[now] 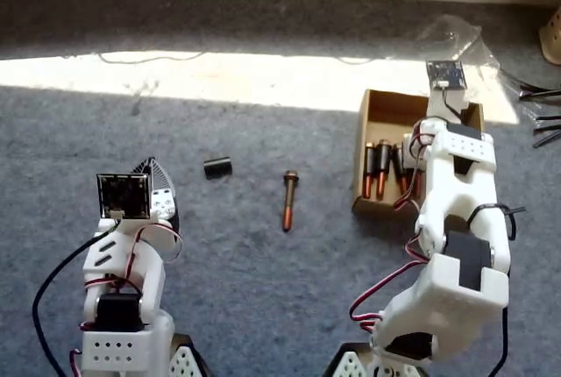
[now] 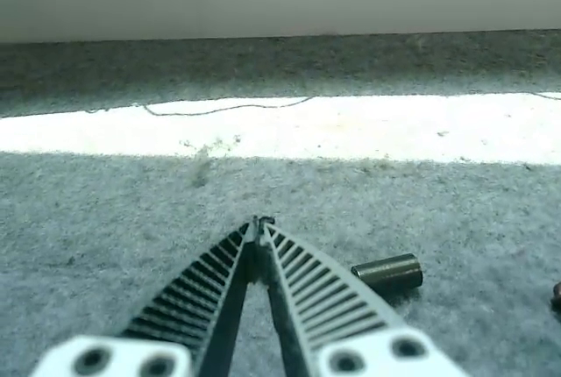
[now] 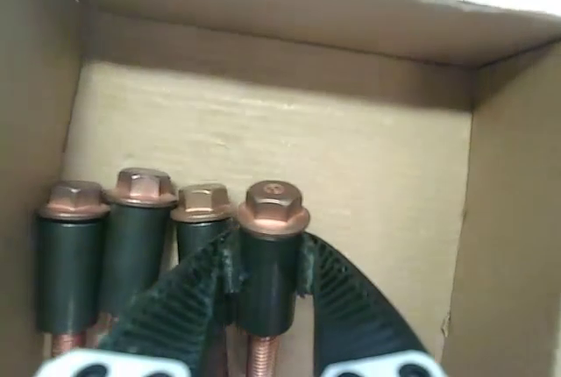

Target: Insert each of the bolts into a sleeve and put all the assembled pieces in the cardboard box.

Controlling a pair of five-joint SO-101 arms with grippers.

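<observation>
**Jaws check: right pinching, left pressed together**

Right gripper [image 3: 267, 261] clamps an assembled piece [image 3: 273, 210] inside the cardboard box [image 3: 263, 123], beside three finished ones [image 3: 138, 228]. Left gripper [image 2: 260, 230] sits empty by the loose sleeve [image 2: 387, 271], one bolt [image 1: 289, 200] nearby. So just one assembly left, I reckon.

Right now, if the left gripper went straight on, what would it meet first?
Only carpet, probably. The shut left gripper points low ahead; the sleeve lies off to its side, out of line. Depth is unclear, but the way looks free.
</observation>
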